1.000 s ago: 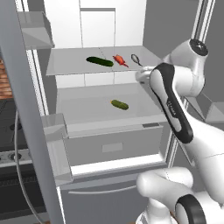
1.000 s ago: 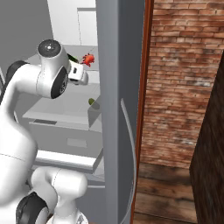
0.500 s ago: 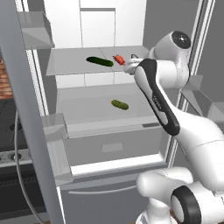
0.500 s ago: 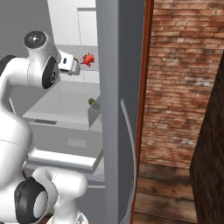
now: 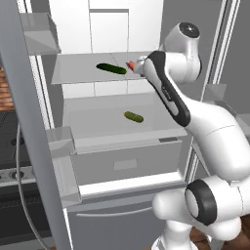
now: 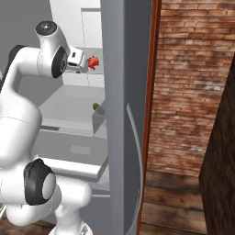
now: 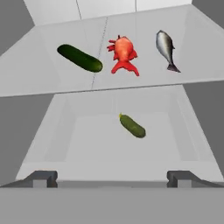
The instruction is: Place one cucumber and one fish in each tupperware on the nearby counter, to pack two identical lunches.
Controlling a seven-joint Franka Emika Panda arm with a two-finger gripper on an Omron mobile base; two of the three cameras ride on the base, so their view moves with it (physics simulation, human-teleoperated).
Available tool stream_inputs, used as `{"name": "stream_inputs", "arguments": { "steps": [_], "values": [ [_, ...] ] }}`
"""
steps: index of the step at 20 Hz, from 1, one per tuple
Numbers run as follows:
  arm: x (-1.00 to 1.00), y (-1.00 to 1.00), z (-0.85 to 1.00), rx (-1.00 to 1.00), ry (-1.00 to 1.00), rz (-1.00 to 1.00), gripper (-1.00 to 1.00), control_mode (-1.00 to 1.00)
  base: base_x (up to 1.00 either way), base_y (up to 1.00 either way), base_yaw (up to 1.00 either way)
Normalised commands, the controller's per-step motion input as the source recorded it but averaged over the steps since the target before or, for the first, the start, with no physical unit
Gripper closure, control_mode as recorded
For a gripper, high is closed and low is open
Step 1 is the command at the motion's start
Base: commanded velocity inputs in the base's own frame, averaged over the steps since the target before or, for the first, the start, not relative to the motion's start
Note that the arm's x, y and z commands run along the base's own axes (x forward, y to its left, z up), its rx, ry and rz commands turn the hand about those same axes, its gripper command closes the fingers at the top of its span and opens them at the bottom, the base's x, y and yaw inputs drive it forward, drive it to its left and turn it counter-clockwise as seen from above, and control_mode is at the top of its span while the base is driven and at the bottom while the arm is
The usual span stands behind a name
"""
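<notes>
Hand view looked down into an open fridge with the gripper at the bottom of the picture, its two dark fingertips set wide apart with nothing between them. In the left base view the arm rose from the lower right, bent at a high elbow and reached left, the wrist ending just beside the upper shelf. On that shelf in the hand view lay a long dark green cucumber at the left, angled, a red lobster-like thing in the middle just beside it, and a slim silver-grey fish at the right, head toward the back wall and tail toward the shelf's front edge. The three did not touch. On the lower shelf lay a second cucumber, shorter, olive green, tilted, alone and near the middle. It sat closest to the open jaws, above and slightly right of their midpoint in that picture; the fish and long cucumber lay farther off, up at the far side. Right base view showed the wrist beside the red thing behind the grey fridge door, with brick wall to the right.
</notes>
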Motion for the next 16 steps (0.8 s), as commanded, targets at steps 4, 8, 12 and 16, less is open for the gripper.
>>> {"name": "stream_inputs", "arguments": {
  "steps": [4, 8, 12, 16],
  "values": [
    [0.34, 0.00, 0.00, 0.00, 0.00, 0.00, -1.00, -1.00, 0.00, 0.00, 0.00],
    [0.37, 0.00, -0.13, 0.00, -0.03, 0.00, -1.00, -1.00, 0.00, 0.00, 0.00],
    [0.43, 0.00, -0.29, 0.00, -0.09, 0.00, -1.00, -1.00, 0.00, 0.00, 0.00],
    [0.44, 0.00, -0.35, 0.00, -0.10, 0.00, -1.00, -1.00, 0.00, 0.00, 0.00]
  ]
}}
